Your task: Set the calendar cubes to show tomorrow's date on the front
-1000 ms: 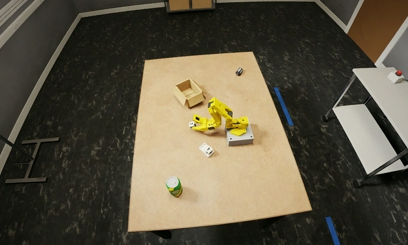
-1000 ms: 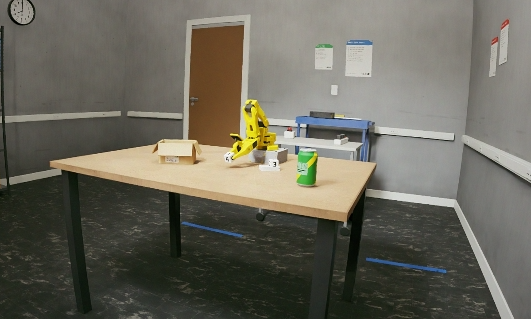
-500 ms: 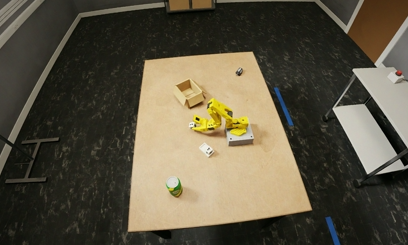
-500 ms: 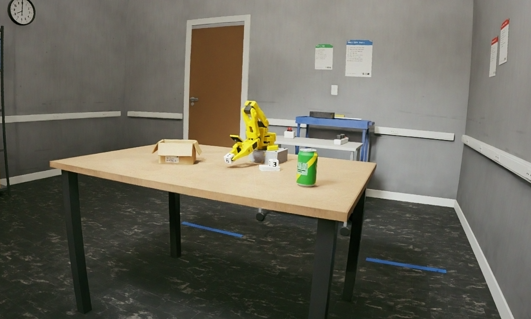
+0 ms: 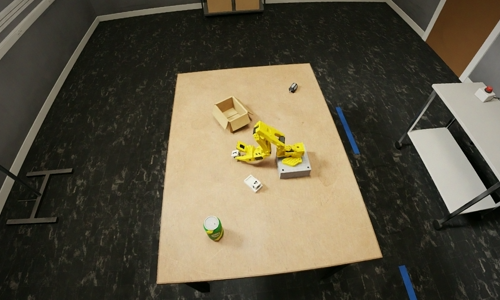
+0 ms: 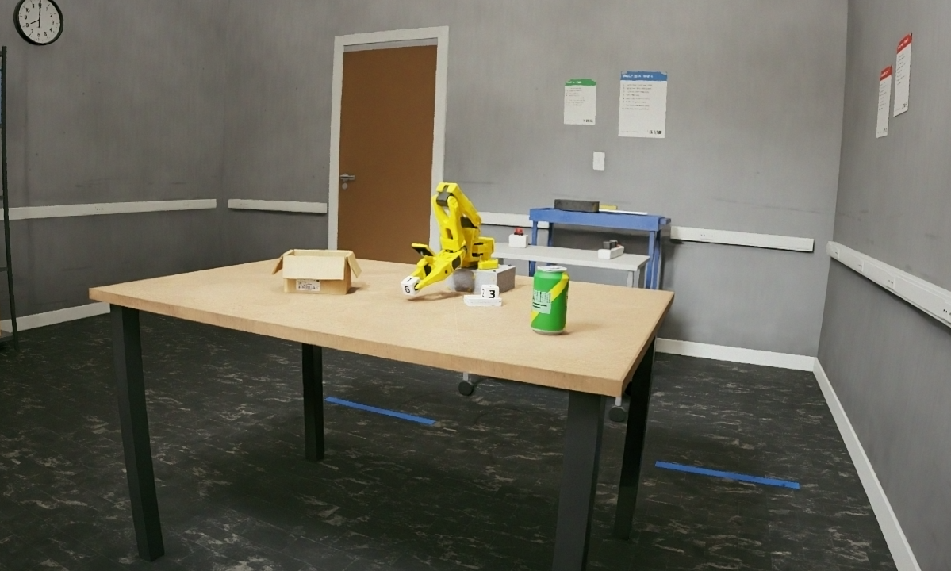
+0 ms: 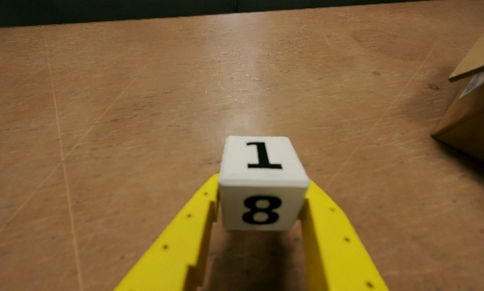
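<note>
My gripper point(image 5: 238, 153) point(image 6: 413, 285) point(image 7: 263, 202) is shut on a white cube point(image 5: 235, 153) point(image 6: 408, 286) point(image 7: 263, 183), held a little above the table. In the wrist view the cube shows a 1 on its upper face and an upright 8 on the face toward the camera; the exterior view shows a 6 on its far side. The white calendar tray point(image 5: 249, 180) point(image 6: 481, 301) stands to one side of the gripper. The other white cube point(image 5: 256, 183) point(image 6: 490, 292) sits at one end of it, with a 3 facing the exterior camera. The tray's front toward the robot is hidden.
An open cardboard box point(image 5: 239, 122) point(image 6: 315, 274) point(image 7: 464, 117) stands on the gripper's other side. A green can point(image 5: 214, 233) point(image 6: 549, 305) stands beyond the tray, near the table's end. A small dark and grey object point(image 5: 293, 88) lies near the opposite end.
</note>
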